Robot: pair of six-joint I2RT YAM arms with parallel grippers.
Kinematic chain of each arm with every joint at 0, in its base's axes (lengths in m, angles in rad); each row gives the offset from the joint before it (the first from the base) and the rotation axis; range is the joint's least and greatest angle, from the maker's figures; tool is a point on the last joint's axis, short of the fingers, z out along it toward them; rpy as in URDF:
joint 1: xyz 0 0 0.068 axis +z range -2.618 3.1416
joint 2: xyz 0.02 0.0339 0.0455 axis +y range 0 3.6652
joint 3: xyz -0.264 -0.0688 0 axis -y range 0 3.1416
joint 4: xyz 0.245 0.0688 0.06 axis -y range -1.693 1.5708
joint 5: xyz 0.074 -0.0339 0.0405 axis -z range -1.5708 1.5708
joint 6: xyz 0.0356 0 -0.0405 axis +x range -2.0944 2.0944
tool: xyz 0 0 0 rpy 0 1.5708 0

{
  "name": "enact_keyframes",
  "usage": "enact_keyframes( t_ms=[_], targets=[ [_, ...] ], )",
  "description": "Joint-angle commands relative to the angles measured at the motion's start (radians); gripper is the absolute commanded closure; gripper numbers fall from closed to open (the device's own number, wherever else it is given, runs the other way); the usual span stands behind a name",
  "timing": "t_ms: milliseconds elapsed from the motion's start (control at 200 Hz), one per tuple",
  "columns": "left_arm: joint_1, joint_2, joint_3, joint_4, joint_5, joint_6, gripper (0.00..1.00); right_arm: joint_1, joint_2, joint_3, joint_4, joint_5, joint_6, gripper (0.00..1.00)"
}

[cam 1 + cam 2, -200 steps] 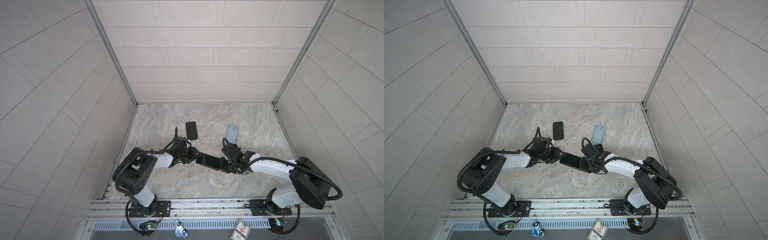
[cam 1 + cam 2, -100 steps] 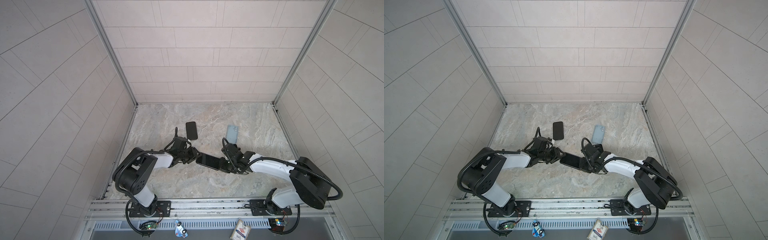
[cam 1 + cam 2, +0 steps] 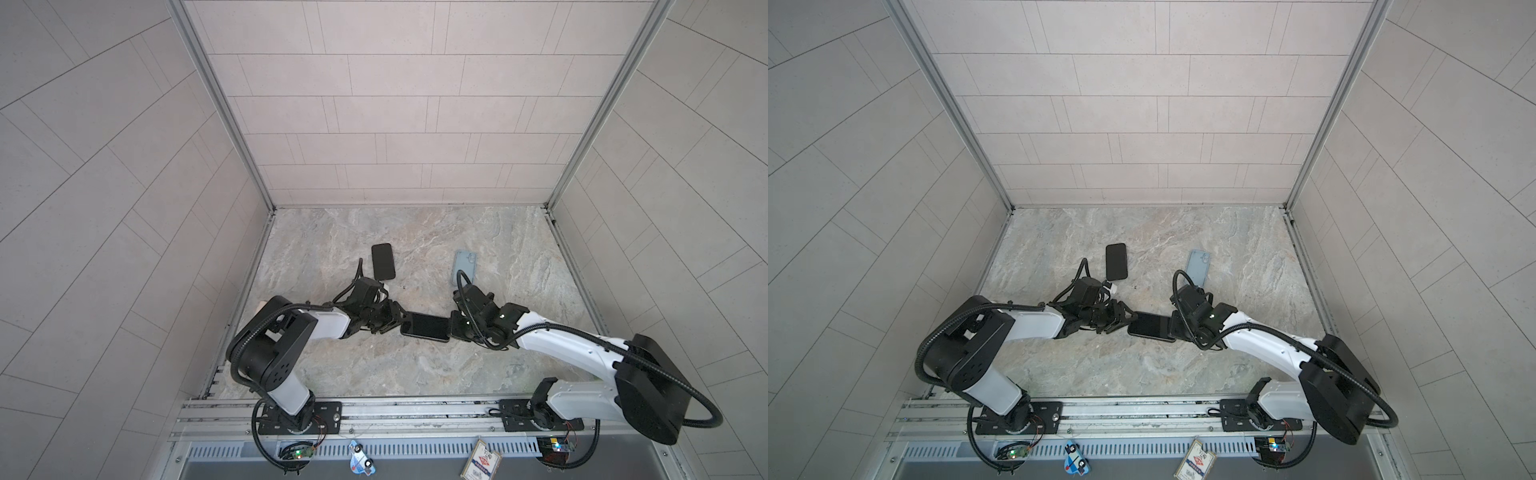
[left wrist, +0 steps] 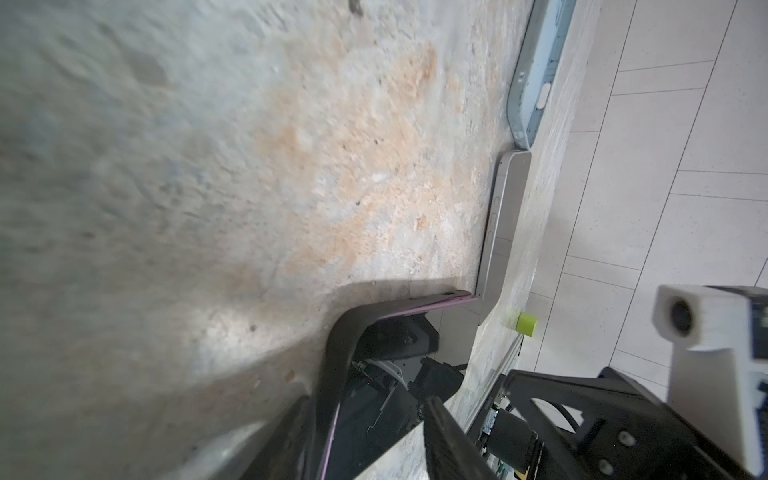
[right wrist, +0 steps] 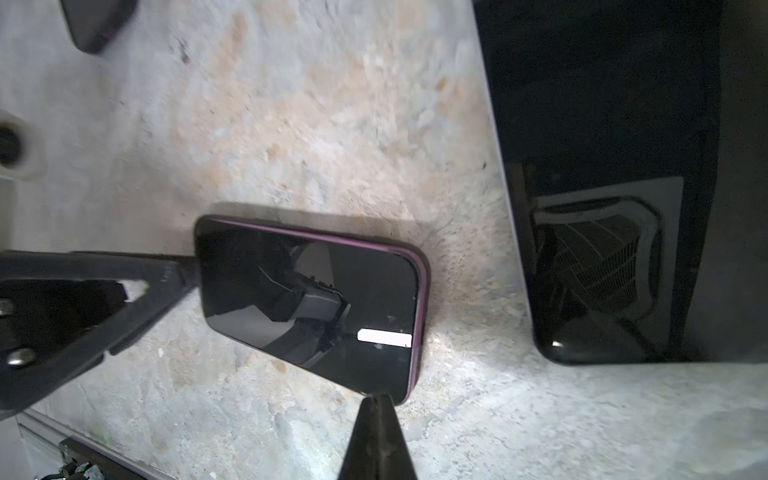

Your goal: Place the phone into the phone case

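Nearest me, both arms rise from the rail [image 3: 415, 409] along the front edge of the counter [image 3: 415, 374] and lean in low toward the middle. The left arm [image 3: 328, 326] stretches rightward and ends in the left hand [image 3: 400, 323], which is rolled onto its side at the left end of the phone [image 3: 424, 326]. Its fingers stand partly apart, one down by the counter and one above the glass, and I cannot tell whether they pinch anything. The right arm [image 3: 557, 345] sweeps in from the other side with its wrist bent steeply down. The right hand [image 5: 376, 415] is clenched on nothing, its joined tips touching the phone's near right corner. The phone lies screen up between the two hands, its long side running left to right. What looks like a dark phone case [image 4: 330, 357] frames its edges, with a thin purple line just inside, but I cannot tell how fully it is seated. Just beside the phone's right end, mostly under the right wrist, a second phone [image 4: 505, 224] with a silvery edge points away from me. Beyond that lies a light blue case [image 3: 465, 268], and farther left a black handset [image 3: 382, 261] lies flat, well apart from it. The counter is mottled grey stone, boxed in by pale tiled walls [image 3: 395, 104] behind and on both sides, with metal posts [image 3: 232, 124] in the far corners.
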Motion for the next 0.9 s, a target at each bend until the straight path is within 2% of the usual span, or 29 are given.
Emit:
enact_keyframes(
  t_ms=[0,155,215,270,315,380,410,425,550,645,760,896],
  targets=[
    [-0.004,-0.027,-0.019,0.010,0.023,-0.007,0.50,-0.001,-0.081,-0.010,-0.063,0.091,-0.040,1.00],
    [-0.003,-0.046,-0.022,0.002,0.019,-0.002,0.50,0.005,-0.251,-0.019,-0.103,0.163,-0.089,0.99],
    [-0.003,-0.058,-0.019,-0.012,0.014,0.005,0.50,0.006,-0.303,-0.014,-0.129,0.189,-0.112,0.80],
    [-0.003,-0.076,-0.019,-0.023,0.010,0.011,0.50,0.006,-0.345,-0.010,-0.148,0.202,-0.135,0.69],
    [-0.003,-0.096,-0.017,-0.032,0.010,0.016,0.50,0.006,-0.377,-0.008,-0.157,0.207,-0.154,0.55],
    [-0.003,-0.132,-0.011,-0.072,-0.004,0.034,0.50,0.006,-0.416,-0.009,-0.165,0.212,-0.174,0.27],
    [-0.003,-0.155,-0.010,-0.097,-0.013,0.044,0.50,0.006,-0.432,-0.011,-0.169,0.216,-0.181,0.05],
    [-0.004,-0.168,-0.008,-0.111,-0.020,0.051,0.50,0.006,-0.441,-0.012,-0.170,0.216,-0.183,0.01],
    [-0.003,-0.307,-0.009,-0.249,-0.085,0.106,0.50,0.004,-0.526,-0.031,-0.187,0.261,-0.120,0.00],
    [-0.006,-0.456,0.000,-0.390,-0.151,0.158,0.50,0.004,-0.634,-0.095,-0.181,0.322,0.017,0.00],
    [-0.005,-0.632,0.039,-0.580,-0.240,0.224,0.50,0.002,-0.805,-0.228,-0.031,0.317,0.026,0.00],
    [-0.007,-0.774,0.109,-0.756,-0.319,0.286,0.50,-0.010,-0.871,-0.283,-0.040,0.313,0.071,0.00]
  ],
)
